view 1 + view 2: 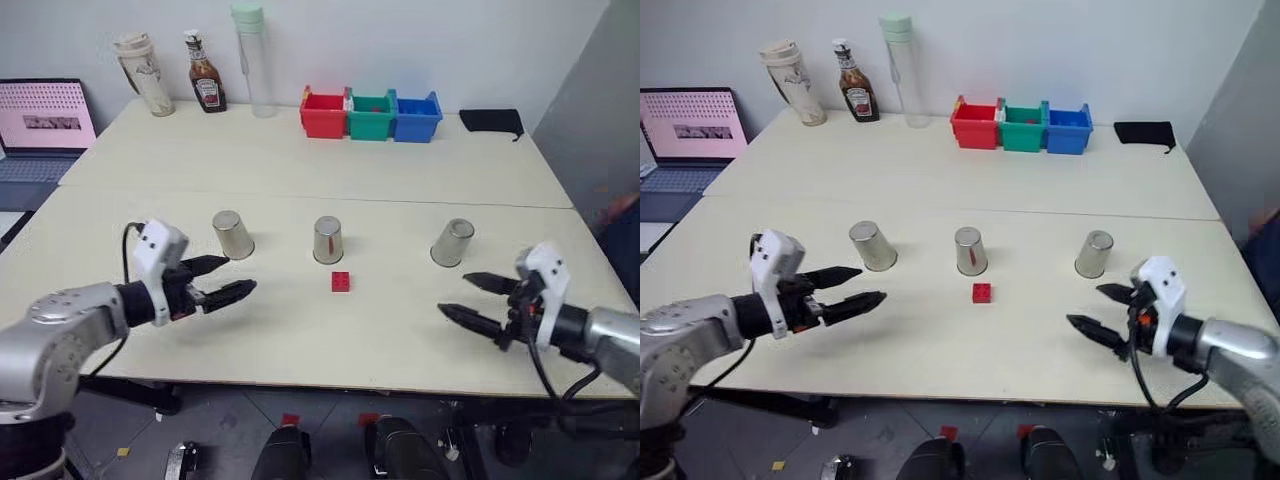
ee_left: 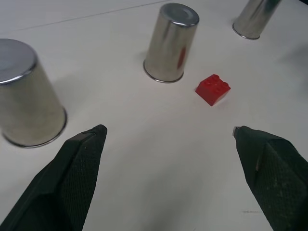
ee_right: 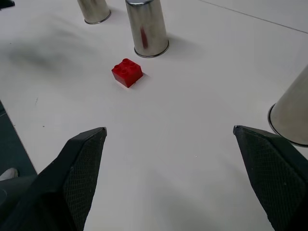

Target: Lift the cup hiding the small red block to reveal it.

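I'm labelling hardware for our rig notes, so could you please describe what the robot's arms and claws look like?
Both arms are silver-grey metal with black wrist sections. Each carries a white boxy camera housing and a black cable looping beneath. The left claw and right claw each have two black, tapered, pointed fingers with finely textured inner pads.

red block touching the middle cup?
Apart. The left wrist view shows bare table between the small red block and the middle cup's rim; the right wrist view shows the same gap.

Block point(image 1: 341, 281) before middle cup point(image 1: 327, 240)
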`<state>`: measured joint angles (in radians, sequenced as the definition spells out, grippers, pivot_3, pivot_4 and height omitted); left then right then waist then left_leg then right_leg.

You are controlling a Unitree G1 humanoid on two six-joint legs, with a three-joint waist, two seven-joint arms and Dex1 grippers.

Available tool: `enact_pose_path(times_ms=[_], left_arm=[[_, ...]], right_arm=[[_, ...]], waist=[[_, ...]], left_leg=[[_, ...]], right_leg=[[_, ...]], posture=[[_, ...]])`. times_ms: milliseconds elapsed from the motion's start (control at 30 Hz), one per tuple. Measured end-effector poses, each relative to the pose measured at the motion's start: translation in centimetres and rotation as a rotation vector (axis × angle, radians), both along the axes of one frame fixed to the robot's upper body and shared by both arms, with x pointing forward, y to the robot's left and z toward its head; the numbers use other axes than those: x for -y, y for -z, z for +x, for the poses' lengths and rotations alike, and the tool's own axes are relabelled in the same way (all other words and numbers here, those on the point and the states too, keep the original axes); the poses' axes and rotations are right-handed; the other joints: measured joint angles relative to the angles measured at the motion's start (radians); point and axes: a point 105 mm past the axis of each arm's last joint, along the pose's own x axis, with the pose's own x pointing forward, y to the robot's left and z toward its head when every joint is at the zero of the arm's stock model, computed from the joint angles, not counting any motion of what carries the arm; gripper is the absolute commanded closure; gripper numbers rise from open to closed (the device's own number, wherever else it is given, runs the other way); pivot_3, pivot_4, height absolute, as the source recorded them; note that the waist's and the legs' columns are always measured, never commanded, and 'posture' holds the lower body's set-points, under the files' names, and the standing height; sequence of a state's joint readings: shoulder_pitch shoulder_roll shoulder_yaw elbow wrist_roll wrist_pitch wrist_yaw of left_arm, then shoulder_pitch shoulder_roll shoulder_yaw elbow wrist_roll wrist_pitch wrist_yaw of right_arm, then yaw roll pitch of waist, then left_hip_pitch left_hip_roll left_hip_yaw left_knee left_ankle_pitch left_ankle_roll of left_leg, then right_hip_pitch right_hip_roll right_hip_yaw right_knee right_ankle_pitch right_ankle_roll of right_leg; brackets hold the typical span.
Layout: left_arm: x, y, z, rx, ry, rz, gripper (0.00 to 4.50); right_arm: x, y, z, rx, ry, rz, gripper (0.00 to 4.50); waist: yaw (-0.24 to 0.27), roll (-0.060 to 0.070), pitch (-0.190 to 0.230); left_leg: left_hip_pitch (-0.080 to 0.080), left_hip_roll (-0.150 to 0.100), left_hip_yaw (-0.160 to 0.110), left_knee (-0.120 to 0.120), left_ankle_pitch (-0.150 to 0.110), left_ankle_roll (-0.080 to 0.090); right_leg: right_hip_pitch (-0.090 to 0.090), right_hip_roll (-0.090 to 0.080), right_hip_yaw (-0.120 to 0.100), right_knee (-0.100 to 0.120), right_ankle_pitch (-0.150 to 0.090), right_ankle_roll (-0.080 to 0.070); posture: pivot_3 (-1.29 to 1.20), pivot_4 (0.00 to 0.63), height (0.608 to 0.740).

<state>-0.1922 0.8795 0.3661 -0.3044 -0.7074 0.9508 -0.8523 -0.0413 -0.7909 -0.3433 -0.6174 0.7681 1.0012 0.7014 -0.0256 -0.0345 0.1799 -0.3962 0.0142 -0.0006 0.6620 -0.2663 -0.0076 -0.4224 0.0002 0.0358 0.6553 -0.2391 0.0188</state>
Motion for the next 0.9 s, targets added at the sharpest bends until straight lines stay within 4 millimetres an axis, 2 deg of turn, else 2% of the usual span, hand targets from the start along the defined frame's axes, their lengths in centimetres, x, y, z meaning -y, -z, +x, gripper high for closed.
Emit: enact_pose_path(times_ms=[133,233,400,900], left_arm=[[-0.5,-0.5,0.2,0.004,-0.006,-0.006,0.00],[0.0,-0.6,0.5,0.002,0.017,-0.005,0.00],[0.7,-0.2,0.5,-0.002,0.052,0.001,0.00],[0.9,-0.2,0.4,-0.006,0.083,0.003,0.00]], right_arm=[[0.2,0.3,0.0,-0.022,0.001,0.006,0.03],[-0.1,0.8,-0.3,-0.046,-0.005,0.014,0.03],[-0.3,0.4,-0.1,-0.028,0.006,0.027,0.03],[-0.3,0.5,0.0,-0.025,0.044,0.038,0.03]], waist=[[-0.001,0.000,0.000],[-0.001,0.000,0.000],[-0.001,0.000,0.000],[-0.001,0.000,0.000]], left_leg=[[0.000,-0.001,0.001,0.000,0.000,0.000],[0.000,-0.001,0.001,0.000,0.000,0.000],[0.000,-0.001,0.002,0.001,0.000,0.000],[0.000,-0.001,0.002,0.001,0.000,0.000]], right_leg=[[0.000,-0.002,0.002,0.000,0.002,0.003],[0.000,-0.003,0.002,-0.001,0.003,0.005],[0.000,-0.004,0.003,0.000,0.003,0.006],[0.000,-0.004,0.003,0.000,0.003,0.006]], posture=[[0.00,0.150,0.740],[0.00,0.150,0.740],[0.00,0.150,0.740],[0.00,0.150,0.740]])
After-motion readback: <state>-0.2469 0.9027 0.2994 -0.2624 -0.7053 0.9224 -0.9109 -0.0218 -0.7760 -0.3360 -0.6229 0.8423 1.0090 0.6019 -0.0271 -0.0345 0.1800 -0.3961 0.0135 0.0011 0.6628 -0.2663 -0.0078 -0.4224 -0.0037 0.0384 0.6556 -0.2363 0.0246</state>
